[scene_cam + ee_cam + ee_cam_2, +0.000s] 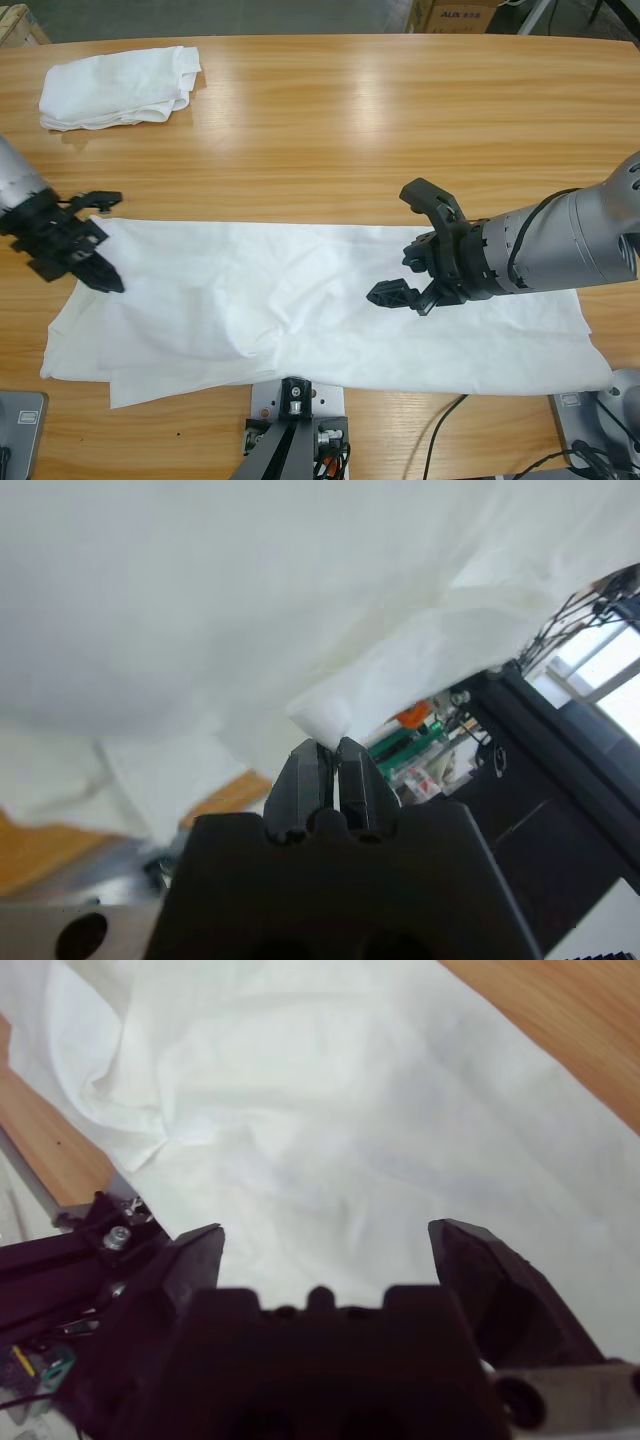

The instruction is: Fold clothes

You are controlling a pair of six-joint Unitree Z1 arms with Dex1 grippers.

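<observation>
White T-shirt [300, 310] lies spread flat along the near half of the worktop [350, 140], long axis running side to side, creases bunched near its middle. Its near edge sits close to the worktop's front edge.

Left gripper [100, 275] is at the shirt's left end, jaws pressed together on a small fold of the cloth; in the left wrist view the pinched tip of fabric [322, 720] sticks up just past the closed jaws. Bare wood lies outward of this gripper.

Right gripper [405, 250] hangs over the shirt's right part, jaws spread wide, holding nothing; cloth fills the space ahead of it in the right wrist view [350, 1150]. The shirt's right edge lies behind it, under the forearm.

Folded white bundle [120, 88] rests at the far left corner, well apart from both grippers. Wide bare wood lies beyond the shirt's far edge.
</observation>
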